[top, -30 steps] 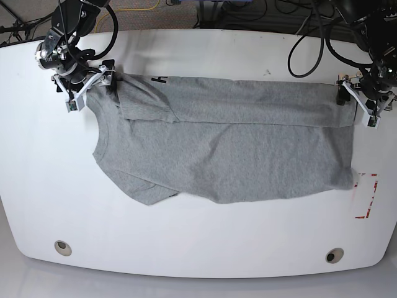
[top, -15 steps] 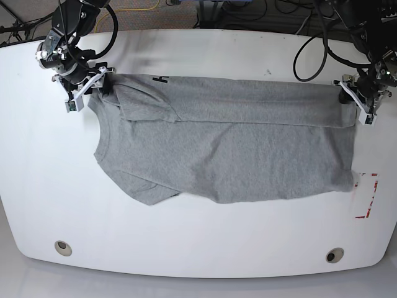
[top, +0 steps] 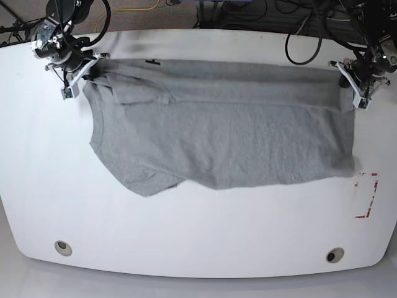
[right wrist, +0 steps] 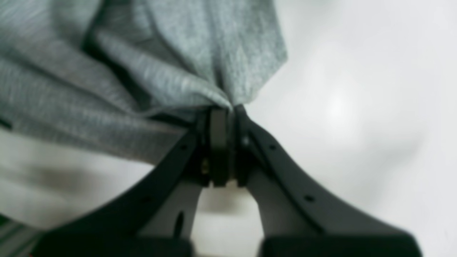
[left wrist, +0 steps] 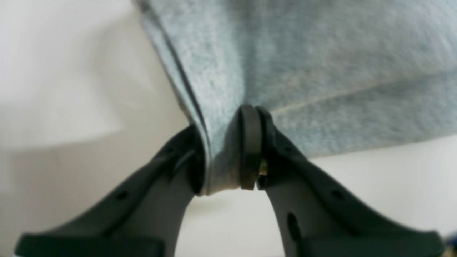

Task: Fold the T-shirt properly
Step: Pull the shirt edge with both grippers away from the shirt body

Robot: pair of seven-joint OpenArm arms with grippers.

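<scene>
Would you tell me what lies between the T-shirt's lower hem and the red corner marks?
Only bare white table separates the T-shirt from the red marks, per the base view.

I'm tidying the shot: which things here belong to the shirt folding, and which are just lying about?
Belongs: T-shirt; left gripper and right gripper, both clamped on it.

Lying about: red corner markings; cables behind the table.

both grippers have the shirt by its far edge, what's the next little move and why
Probably draw both arms back a little further, keeping it taut. The left gripper and right gripper are each clamped on the T-shirt, a folded band runs along its far edge, and its near hem sags unevenly on the table.
</scene>
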